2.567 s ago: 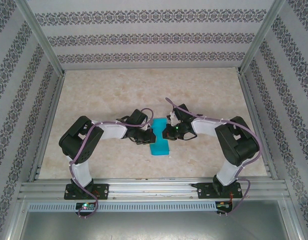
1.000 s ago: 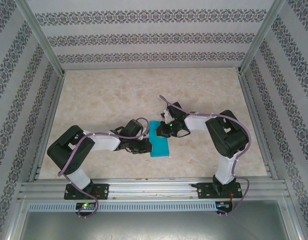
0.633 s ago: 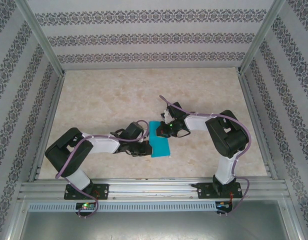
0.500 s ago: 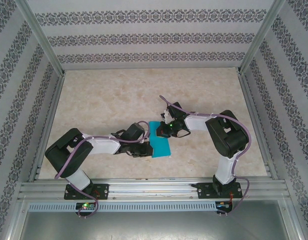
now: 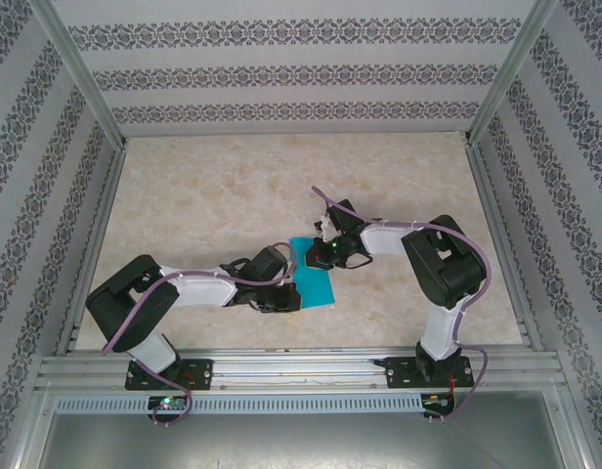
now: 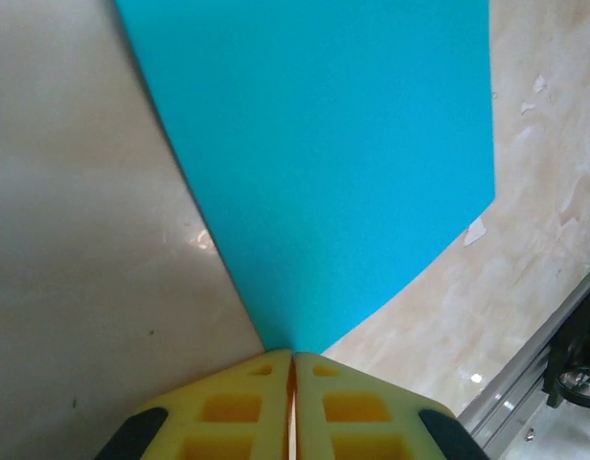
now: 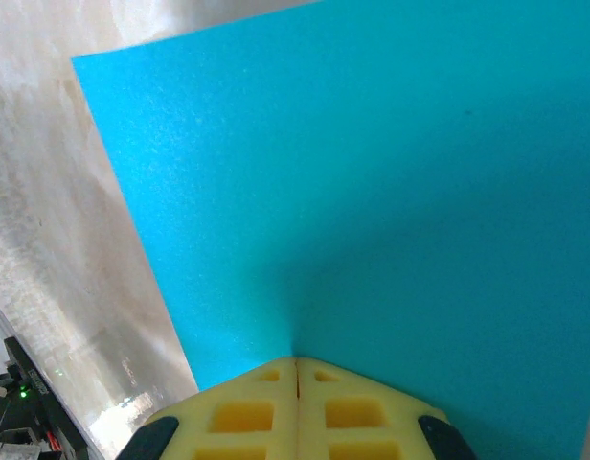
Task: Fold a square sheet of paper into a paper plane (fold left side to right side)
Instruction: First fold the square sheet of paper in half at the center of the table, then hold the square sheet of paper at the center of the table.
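From the top camera, the sheet of paper (image 5: pixel 318 285) is seen lying a little nearer the worktop's (image 5: pixel 203 195) near edge than its far edge, about midway between the side edges. It is folded into a narrow strip, with its long axis running from the far edge to the near edge. The left hand (image 5: pixel 289 297) is set against the strip's left long edge at the near end. The right hand (image 5: pixel 316 258) is placed on the far end.

In the left wrist view, the left hand's fingers (image 6: pixel 247 398) are seen pressed together, and the sheet spreads out directly ahead of the tips. Whether a layer is pinched cannot be told.

In the right wrist view, the right hand's fingers (image 7: pixel 247 412) are likewise closed, and their tips are planted on the sheet.

The left edge is judged to be the crease, so any stroke would be made along the long axis by the left hand, which is the nearer one.
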Controlling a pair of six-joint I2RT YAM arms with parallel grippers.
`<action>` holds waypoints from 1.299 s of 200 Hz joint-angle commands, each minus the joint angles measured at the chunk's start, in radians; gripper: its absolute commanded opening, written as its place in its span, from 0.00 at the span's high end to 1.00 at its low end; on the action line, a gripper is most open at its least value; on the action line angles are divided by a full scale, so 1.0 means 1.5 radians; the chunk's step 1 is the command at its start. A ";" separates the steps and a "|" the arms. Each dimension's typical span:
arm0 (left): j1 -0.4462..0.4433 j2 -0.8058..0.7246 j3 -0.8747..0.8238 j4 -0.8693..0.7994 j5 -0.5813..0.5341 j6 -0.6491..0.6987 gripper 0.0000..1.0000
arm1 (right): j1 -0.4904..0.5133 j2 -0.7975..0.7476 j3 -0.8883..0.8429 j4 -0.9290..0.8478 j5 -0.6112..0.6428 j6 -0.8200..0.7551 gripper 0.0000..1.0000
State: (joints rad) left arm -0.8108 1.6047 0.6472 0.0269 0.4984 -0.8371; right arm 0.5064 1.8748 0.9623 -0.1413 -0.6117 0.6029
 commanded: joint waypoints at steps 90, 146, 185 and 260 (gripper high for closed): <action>0.128 -0.023 0.117 -0.160 0.084 0.109 0.89 | -0.012 0.027 -0.023 -0.045 0.091 -0.012 1.00; 0.129 0.130 0.221 -0.145 0.099 0.147 0.90 | -0.010 0.025 -0.020 -0.045 0.087 -0.010 1.00; 0.129 0.172 0.240 -0.152 0.085 0.157 0.90 | -0.007 0.021 -0.017 -0.045 0.077 -0.010 1.00; 0.128 0.179 0.197 -0.144 0.063 0.131 0.90 | -0.018 -0.067 0.005 -0.020 0.041 -0.003 1.00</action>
State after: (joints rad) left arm -0.6197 1.8553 0.9779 -0.1661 0.6216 -0.6323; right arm 0.5022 1.8538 0.9619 -0.1493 -0.5922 0.6029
